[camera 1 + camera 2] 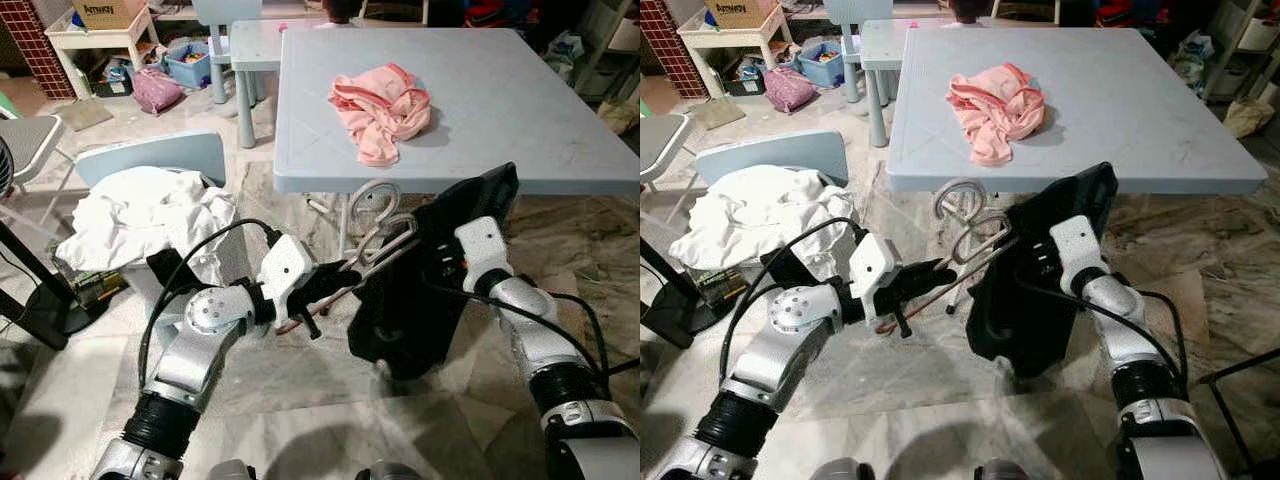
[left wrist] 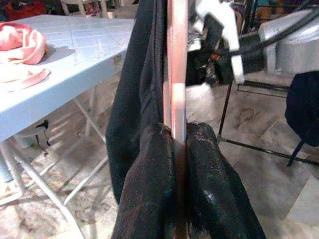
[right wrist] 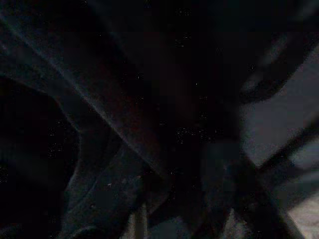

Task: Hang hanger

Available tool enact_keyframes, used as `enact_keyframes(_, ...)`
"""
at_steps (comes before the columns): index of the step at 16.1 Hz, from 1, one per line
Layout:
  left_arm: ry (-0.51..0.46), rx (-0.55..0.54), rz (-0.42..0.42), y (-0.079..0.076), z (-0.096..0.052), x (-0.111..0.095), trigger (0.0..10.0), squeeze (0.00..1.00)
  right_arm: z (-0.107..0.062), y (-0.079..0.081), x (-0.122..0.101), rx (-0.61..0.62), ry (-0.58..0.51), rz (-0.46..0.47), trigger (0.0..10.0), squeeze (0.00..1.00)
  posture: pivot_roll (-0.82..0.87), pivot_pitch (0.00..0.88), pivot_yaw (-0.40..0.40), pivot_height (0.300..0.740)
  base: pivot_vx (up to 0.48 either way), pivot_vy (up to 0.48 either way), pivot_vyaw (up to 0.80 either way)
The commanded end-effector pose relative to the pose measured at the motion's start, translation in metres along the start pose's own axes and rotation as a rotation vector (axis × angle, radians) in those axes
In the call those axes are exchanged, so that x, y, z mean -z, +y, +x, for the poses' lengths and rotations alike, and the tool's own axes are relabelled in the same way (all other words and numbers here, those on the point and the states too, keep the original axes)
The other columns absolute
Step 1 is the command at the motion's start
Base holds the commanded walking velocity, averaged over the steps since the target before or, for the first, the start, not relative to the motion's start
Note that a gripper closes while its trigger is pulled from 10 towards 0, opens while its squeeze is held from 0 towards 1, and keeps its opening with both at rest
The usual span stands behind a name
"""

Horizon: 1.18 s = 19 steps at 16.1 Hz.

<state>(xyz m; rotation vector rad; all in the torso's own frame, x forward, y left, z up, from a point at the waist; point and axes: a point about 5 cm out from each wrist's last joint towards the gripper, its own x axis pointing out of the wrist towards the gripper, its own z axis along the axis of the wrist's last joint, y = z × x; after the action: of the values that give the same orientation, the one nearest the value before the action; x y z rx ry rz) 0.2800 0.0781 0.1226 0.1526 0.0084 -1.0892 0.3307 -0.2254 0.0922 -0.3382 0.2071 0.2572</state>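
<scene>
1. Centre of the left eye view: a thin pinkish metal wire hanger (image 1: 375,255) with a curled silver hook runs diagonally from lower left to upper right, just below the front edge of the pale blue square plastic table (image 1: 520,110).
2. The left gripper (image 1: 335,282), at centre left, is clamped on the hanger's lower bar; in the left wrist view both black fingers (image 2: 149,189) press against the bar from either side.
3. A black garment (image 1: 415,300) hangs from the hanger, draping down above the marble-patterned tiled floor (image 1: 300,410) at centre.
4. The right gripper (image 1: 440,255), right of centre, is buried in the black garment; whether its fingers are apart or together cannot be told. The right wrist view is very dark and shows folds of dark cloth.
5. A crumpled pink cloth (image 1: 382,108) lies on the table, upper centre.
6. A heap of white laundry (image 1: 145,215) sits in a basket at centre left, in front of a pale blue chair back (image 1: 150,157).
</scene>
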Motion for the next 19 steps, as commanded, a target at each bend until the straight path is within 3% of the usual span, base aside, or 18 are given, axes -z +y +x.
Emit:
enact_keyframes(1, -0.066, -0.009, 0.062, 0.005, 0.0, -0.017, 0.0, 0.0, -0.005, -0.013, 0.001, 0.047, 0.008, 0.014, 0.0, 0.0, -0.08, 0.02, -0.013, 0.74, 0.0, 0.0, 0.0)
enact_keyframes(4, -0.063, -0.013, 0.068, 0.007, 0.001, -0.018, 0.0, 0.0, -0.01, -0.029, 0.005, 0.15, 0.015, 0.079, 0.0, 0.0, -0.09, 0.019, -0.012, 0.74, 0.0, 0.0, 0.0)
enact_keyframes(7, -0.065, -0.011, 0.063, 0.006, 0.002, -0.017, 0.0, 0.0, -0.012, -0.038, -0.001, 0.218, -0.03, 0.078, 0.0, 0.0, -0.09, 0.015, -0.009, 0.74, 0.0, 0.0, 0.0)
enact_keyframes(12, 0.004, -0.017, 0.053, 0.005, -0.004, 0.002, 0.0, 0.0, -0.023, -0.067, -0.029, 0.397, -0.182, 0.081, 0.0, 0.0, -0.09, 0.003, -0.007, 0.74, 0.0, 0.0, 0.0)
enact_keyframes(15, 0.063, -0.002, 0.051, 0.001, -0.011, 0.018, 0.0, 0.0, -0.029, -0.084, -0.06, 0.527, -0.298, 0.074, 0.0, 0.0, -0.1, 0.0, -0.007, 0.74, 0.0, 0.0, 0.0)
enact_keyframes(19, 0.073, -0.002, 0.053, -0.001, -0.013, 0.022, 0.0, 0.0, -0.023, -0.085, -0.081, 0.558, -0.355, 0.069, 0.0, 0.0, -0.09, 0.0, -0.019, 0.74, 0.0, 0.0, 0.0)
